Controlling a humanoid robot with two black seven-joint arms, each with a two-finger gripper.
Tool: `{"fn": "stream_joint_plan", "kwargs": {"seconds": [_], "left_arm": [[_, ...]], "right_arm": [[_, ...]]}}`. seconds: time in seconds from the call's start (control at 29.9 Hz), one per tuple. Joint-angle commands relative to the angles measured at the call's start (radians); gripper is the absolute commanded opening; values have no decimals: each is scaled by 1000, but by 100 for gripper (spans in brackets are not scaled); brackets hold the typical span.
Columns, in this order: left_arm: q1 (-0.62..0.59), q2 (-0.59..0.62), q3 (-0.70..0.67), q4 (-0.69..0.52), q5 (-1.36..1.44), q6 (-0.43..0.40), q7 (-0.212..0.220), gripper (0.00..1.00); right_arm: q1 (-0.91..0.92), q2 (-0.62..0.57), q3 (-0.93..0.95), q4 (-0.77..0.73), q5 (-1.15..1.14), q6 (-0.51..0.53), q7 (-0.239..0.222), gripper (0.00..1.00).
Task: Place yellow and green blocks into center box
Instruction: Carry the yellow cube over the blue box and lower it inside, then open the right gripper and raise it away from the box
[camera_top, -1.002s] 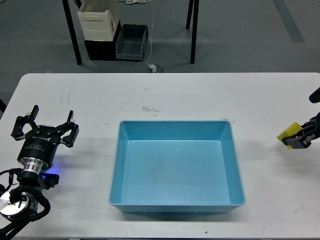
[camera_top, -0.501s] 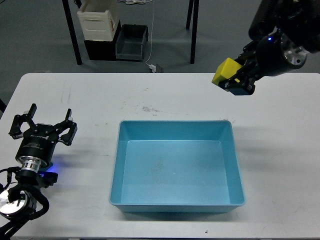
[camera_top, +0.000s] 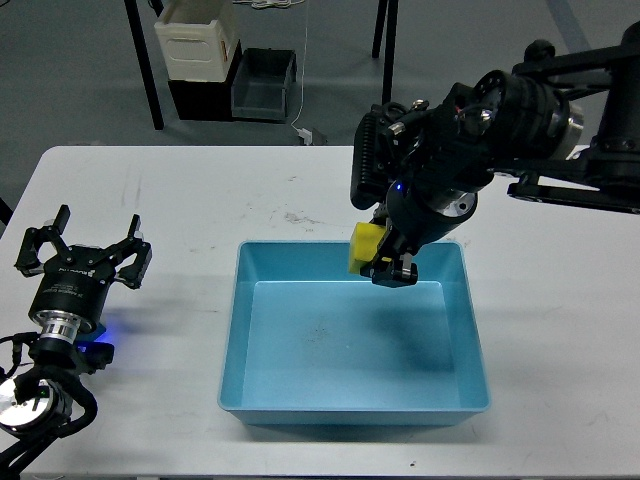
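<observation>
Yellow block (camera_top: 366, 247), tilted, is pinched in the right hand (camera_top: 385, 262) above the blue box (camera_top: 229, 375); left hand (camera_top: 84, 260) spread.

A lab or workshop is suggested: a scuffed white counter (camera_top: 200, 200) is set on grey flooring, with storage crates (camera_top: 262, 84) stacked beyond its far edge between black legs (camera_top: 144, 65).

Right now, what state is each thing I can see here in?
Yellow block: held in the air over the box's far end.
Right pincer: shut on the block.
Left pincer: open, holding nothing.
Blue box: upright, nothing inside.
</observation>
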Motion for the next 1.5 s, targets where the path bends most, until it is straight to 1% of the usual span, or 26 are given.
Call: {"fn": "stream_joint_plan", "kwargs": {"seconds": [0.0, 0.23, 0.3, 0.4, 0.47, 0.53, 0.63, 0.7, 0.73, 0.84, 0.94, 1.04, 1.14, 1.27, 1.37, 1.47], "left_arm": [[-2, 0, -13, 0, 0, 0, 0, 100], [-3, 2, -19, 0, 1, 0, 0, 100], [-3, 0, -23, 0, 1, 0, 0, 100], [-3, 0, -28, 0, 1, 0, 0, 100], [-2, 2, -28, 0, 1, 0, 0, 100], [-2, 2, -28, 0, 1, 0, 0, 100], [-2, 4, -42, 0, 1, 0, 0, 100], [-2, 5, -51, 0, 1, 0, 0, 100], [-2, 5, -56, 0, 1, 0, 0, 100], [-2, 8, -68, 0, 3, 0, 0, 100], [-3, 14, -82, 17, 6, 0, 0, 100], [-16, 37, -88, 38, 9, 0, 0, 100], [-62, 82, -82, 51, 12, 0, 0, 100], [-103, 175, -74, 54, 56, 0, 0, 100], [-137, 244, -73, 54, 214, 0, 0, 100], [-181, 275, -73, 66, 410, 0, 0, 100]], "right_arm": [[-42, 57, -26, -37, 6, 0, 0, 4], [-125, 165, -72, -127, 7, 0, 0, 4], [-146, 168, -75, -152, 7, 0, 0, 5], [-168, 168, -77, -172, 6, 0, 0, 10], [-175, 168, -90, -181, 7, 0, 0, 16], [-183, 168, -101, -192, 9, 0, 0, 26], [-192, 168, -101, -201, 12, 0, 0, 49], [-197, 168, -101, -207, 14, 0, 0, 58], [-200, 168, -101, -207, 14, 0, 0, 65], [-204, 168, -100, -209, 14, 0, 0, 75], [-212, 168, -89, -209, 35, 0, 0, 95], [-203, 168, -86, -201, 86, 0, 0, 96], [-189, 168, -66, -204, 98, 0, 0, 97], [-175, 163, 78, -206, 100, 0, 0, 97], [-174, 117, 192, -201, 100, 0, 0, 97], [-180, 78, 291, -207, 103, 0, 0, 97]]}}
